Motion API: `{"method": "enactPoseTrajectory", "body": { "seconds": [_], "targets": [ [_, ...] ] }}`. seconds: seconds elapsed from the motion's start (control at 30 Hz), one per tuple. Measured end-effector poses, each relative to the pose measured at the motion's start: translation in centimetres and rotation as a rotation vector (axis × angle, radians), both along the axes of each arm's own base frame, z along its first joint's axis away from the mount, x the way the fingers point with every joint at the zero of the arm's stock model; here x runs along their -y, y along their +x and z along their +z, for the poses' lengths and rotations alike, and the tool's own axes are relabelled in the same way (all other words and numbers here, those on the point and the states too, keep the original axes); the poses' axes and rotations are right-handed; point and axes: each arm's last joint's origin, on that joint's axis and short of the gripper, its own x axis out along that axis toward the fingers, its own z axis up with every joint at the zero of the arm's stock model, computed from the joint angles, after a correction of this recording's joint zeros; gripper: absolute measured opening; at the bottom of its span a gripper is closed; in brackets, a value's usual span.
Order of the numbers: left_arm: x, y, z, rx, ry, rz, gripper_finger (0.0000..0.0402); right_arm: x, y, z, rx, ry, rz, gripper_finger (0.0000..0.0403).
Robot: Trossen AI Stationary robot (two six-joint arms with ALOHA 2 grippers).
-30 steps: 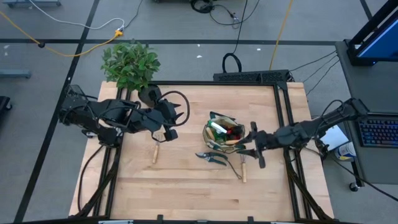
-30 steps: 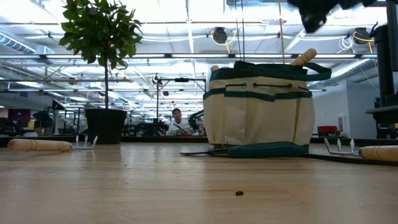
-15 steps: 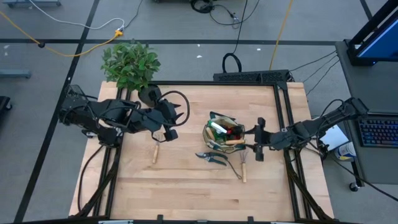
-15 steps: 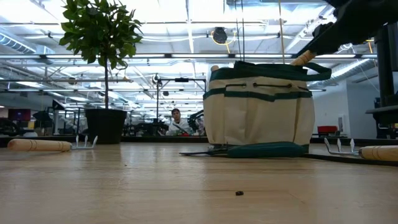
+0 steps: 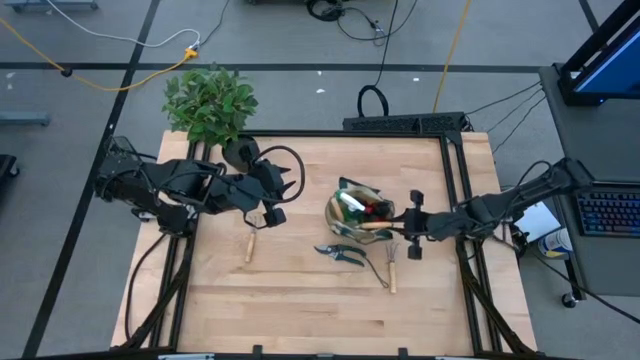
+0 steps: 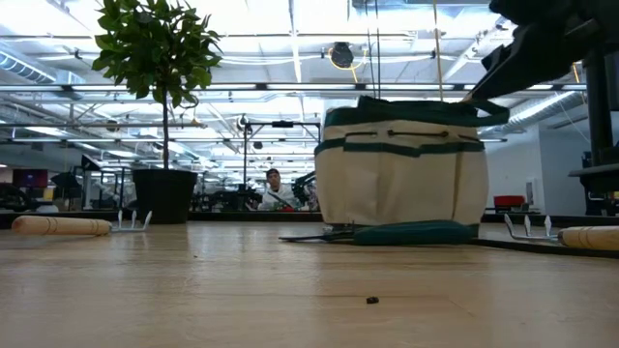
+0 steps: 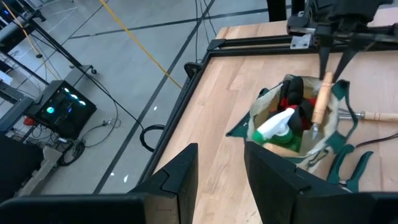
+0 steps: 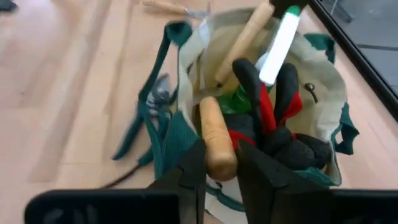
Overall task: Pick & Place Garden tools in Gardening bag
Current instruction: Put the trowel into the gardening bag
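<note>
The gardening bag (image 5: 360,213) stands mid-table, tan with green trim. Inside it show a green-white bottle (image 8: 280,37), a black-and-red glove (image 8: 267,106) and two wooden handles. My right gripper (image 8: 221,165) is at the bag's right rim, shut on the nearer handle. Pruning shears (image 5: 338,252) and a wooden-handled fork (image 5: 391,268) lie flat on the table in front of the bag. Another wooden-handled tool (image 5: 250,244) lies at the left. My left gripper (image 7: 221,149) hovers open above that tool, with nothing between its fingers. My right gripper pinches the free end of the tool's wooden handle (image 8: 214,149) between its two fingers. It comes from the table's right, slanting slightly down, roughly in line with the handle. The tool's head is down in the bag; the handle leans out over the bag's right rim (image 5: 385,225).
A leafy potted plant (image 5: 210,100) stands at the table's far left corner, its black pot (image 6: 164,193) behind the left arm. A black frame (image 5: 405,123) runs along the far edge. Bare wood lies along the near edge (image 5: 300,310).
My right gripper has drawn back a little toward the table's right, levelled out, then come in again onto the handle sticking out of the bag. In the low view it now covers the handle's end. The bag's top has shifted slightly and the far handle has dropped below the rim.
</note>
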Motion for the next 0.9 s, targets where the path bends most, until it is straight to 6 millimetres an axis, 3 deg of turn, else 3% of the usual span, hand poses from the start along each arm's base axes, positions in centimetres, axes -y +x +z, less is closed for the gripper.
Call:
{"method": "enactPoseTrajectory", "body": {
  "seconds": [0.17,0.33,0.6,0.9],
  "targets": [
    [0.0,0.0,0.0,-0.002,0.002,-0.002,0.0136,0.6,1.5,-0.7,-0.022,-0.059,-0.016,0.0055],
    [0.0,0.0,0.0,-0.004,0.005,-0.004,0.0136,1.1,2.9,-0.4,0.041,-0.038,0.087,0.0055],
    [0.0,0.0,0.0,-0.007,0.009,-0.007,0.0136,4.1,3.6,-1.3,-0.032,0.033,0.030,0.0056],
    [0.0,0.0,0.0,-0.009,0.010,-0.007,0.0136,5.6,4.9,-1.7,-0.012,-0.070,0.046,0.0122]
  ]
}}
